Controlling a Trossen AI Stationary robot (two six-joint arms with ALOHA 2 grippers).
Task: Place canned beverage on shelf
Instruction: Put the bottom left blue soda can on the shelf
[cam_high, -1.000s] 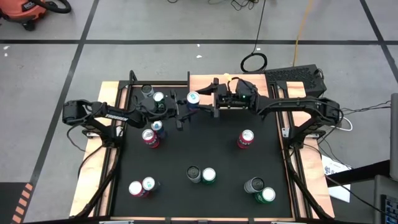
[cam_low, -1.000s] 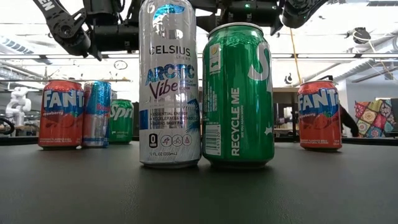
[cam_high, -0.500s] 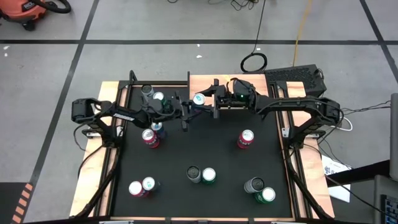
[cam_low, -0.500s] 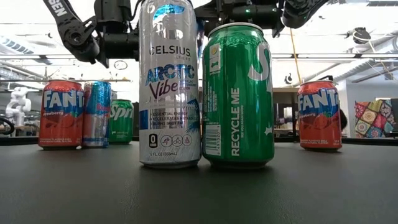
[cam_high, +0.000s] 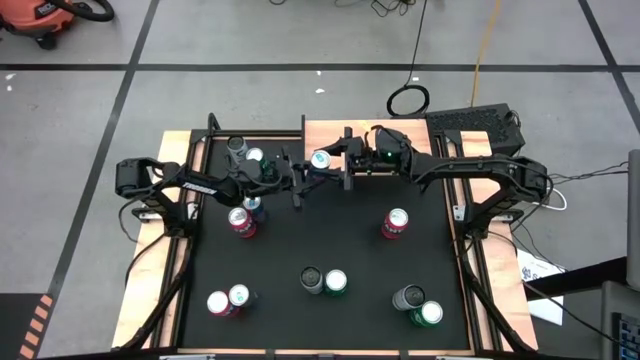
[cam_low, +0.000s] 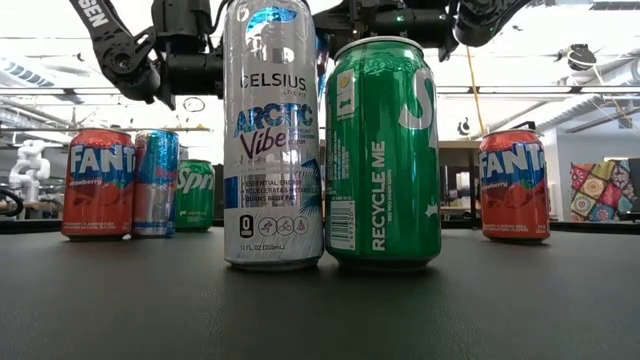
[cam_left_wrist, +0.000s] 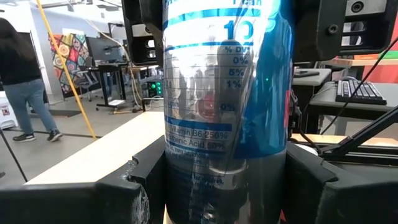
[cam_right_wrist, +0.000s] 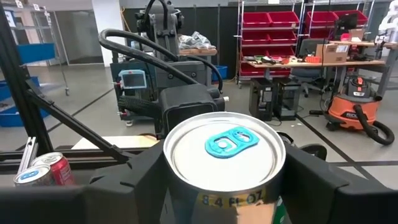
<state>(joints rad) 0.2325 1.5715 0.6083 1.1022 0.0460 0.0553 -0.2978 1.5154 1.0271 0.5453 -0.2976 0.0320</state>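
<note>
A slim blue-and-silver can (cam_high: 320, 159) with a blue tab stands upright in the air over the far middle of the black mat. My left gripper (cam_high: 308, 176) reaches in from the left and is shut on its lower body (cam_left_wrist: 224, 124). My right gripper (cam_high: 333, 164) reaches in from the right and is shut on its upper part, whose lid shows in the right wrist view (cam_right_wrist: 224, 149). In the low view the held can is almost hidden behind the tall silver can (cam_low: 272, 130). The light-wood shelf board (cam_high: 328, 129) stands at the far edge, just beyond the grippers. My left gripper pinches the can's lower body (cam_left_wrist: 180, 180) between its two fingers (cam_left_wrist: 134, 186), coming level from the table's left. The can stands upright and lifted clear of the mat. My right gripper pinches the can's upper wall just under the rim (cam_right_wrist: 180, 199) between its two fingers (cam_right_wrist: 140, 180), coming level from the table's right.
Other cans stand on the mat: a red (cam_high: 241, 221) and a blue one (cam_high: 252, 203) at left, a red one (cam_high: 395, 222) at right, pairs near the front (cam_high: 325, 282) (cam_high: 420, 308) (cam_high: 228, 300), two at far left (cam_high: 245, 153). A person (cam_left_wrist: 22, 81) walks in the room beyond.
My left gripper has gone toward the table's right edge with the upright can, bringing it in between my right gripper's fingers. My right gripper has kept its place. Nothing has moved in the last half second.
</note>
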